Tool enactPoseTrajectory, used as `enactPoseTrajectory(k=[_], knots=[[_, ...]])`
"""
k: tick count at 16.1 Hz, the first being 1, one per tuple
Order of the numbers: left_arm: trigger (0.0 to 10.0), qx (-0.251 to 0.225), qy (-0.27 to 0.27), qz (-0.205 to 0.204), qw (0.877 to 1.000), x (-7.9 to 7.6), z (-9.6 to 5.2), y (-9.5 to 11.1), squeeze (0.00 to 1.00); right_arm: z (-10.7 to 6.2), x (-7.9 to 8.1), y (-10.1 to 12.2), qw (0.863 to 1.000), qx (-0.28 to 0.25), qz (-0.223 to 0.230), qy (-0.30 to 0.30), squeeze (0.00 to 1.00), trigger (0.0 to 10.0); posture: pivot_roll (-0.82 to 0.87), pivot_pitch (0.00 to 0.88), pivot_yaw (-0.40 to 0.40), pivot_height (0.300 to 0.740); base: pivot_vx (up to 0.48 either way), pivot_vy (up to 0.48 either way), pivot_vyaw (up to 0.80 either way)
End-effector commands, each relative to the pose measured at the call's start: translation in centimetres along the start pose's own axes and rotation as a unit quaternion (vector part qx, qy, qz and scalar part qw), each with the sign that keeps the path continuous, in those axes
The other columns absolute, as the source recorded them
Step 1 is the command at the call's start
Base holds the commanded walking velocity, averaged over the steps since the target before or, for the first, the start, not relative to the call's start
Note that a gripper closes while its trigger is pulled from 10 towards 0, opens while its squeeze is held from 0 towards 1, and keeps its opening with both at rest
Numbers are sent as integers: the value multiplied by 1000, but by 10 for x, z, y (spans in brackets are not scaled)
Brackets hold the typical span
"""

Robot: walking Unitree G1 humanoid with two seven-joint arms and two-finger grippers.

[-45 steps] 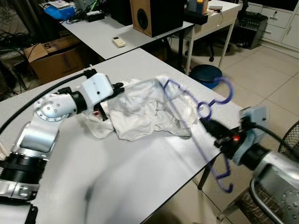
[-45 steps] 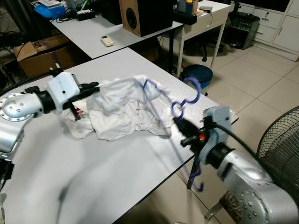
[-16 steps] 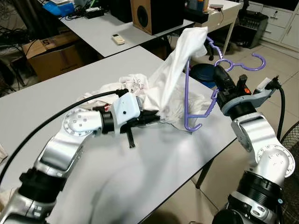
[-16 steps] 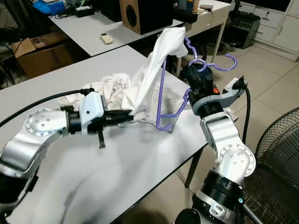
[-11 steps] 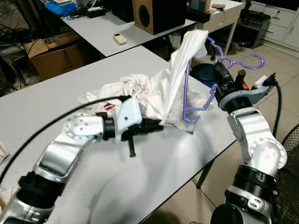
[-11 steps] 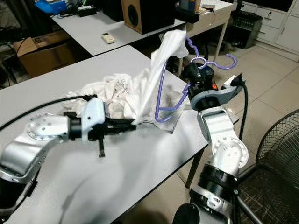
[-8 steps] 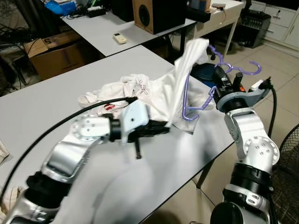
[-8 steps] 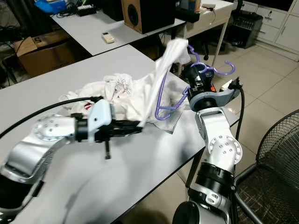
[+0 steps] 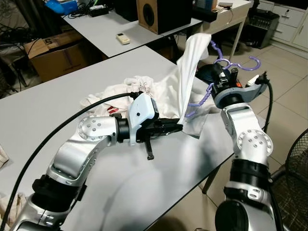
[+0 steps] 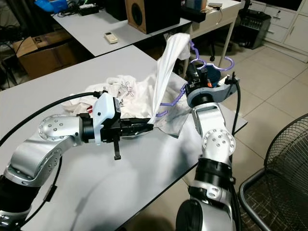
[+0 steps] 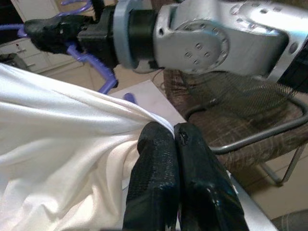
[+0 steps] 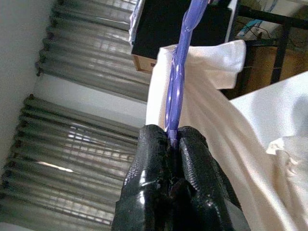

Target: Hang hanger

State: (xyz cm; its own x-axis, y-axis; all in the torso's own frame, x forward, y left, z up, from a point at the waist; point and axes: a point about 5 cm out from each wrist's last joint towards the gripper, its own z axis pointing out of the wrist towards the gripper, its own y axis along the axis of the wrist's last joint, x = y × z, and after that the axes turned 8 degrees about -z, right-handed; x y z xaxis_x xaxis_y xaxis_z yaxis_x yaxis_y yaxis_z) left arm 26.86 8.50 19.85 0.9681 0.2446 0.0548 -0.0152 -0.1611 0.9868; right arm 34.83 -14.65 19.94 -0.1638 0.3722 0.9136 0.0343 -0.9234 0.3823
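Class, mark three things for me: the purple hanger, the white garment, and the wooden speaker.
purple hanger [image 9: 250, 62], left eye view, on its hook.
white garment [image 9: 190, 62], left eye view, on the raised fabric.
wooden speaker [image 10: 136, 18], right eye view, on its front face.

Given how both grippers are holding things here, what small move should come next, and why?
Probably the left gripper should tug the shirt hem down. It is shut on the hem, while the right gripper holds the hanger raised, with only part of the shirt draped over it.

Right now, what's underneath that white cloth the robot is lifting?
Under the raised white cloth a purple hanger pokes out, clamped by the right gripper. The cloth covers the hanger's far shoulder. The rest lies bunched on the grey table.
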Motion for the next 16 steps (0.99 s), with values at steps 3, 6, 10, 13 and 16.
enactPoseTrajectory(k=[3, 6, 10, 13, 16], knots=[[0, -32, -65, 3, 997, -16, 12, 12, 0, 14, 17, -2, 999, -37, 21, 12, 0, 10000, -150, 50, 76, 740, 0, 0, 0], [0, -43, -75, 17, 996, -19, 17, 21, 0, 19, 9, -9, 999, -33, 27, -24, 0, 10000, -149, 55, 75, 740, 0, 0, 0], [0, -25, -74, 37, 996, -16, 18, 23, 0, 24, 10, -19, 999, -19, 31, -31, 0, 10000, -147, 64, 70, 740, 0, 0, 0], [0, 14, -100, 66, 993, -25, 35, 15, 0, 37, 27, -29, 999, -3, 48, -9, 0, 10000, -149, 68, 70, 740, 0, 0, 0], [4745, 32, -79, 88, 992, -22, 41, 10, 0, 39, 38, -34, 998, 14, 65, 20, 0, 10000, -148, 68, 67, 740, 0, 0, 0]])
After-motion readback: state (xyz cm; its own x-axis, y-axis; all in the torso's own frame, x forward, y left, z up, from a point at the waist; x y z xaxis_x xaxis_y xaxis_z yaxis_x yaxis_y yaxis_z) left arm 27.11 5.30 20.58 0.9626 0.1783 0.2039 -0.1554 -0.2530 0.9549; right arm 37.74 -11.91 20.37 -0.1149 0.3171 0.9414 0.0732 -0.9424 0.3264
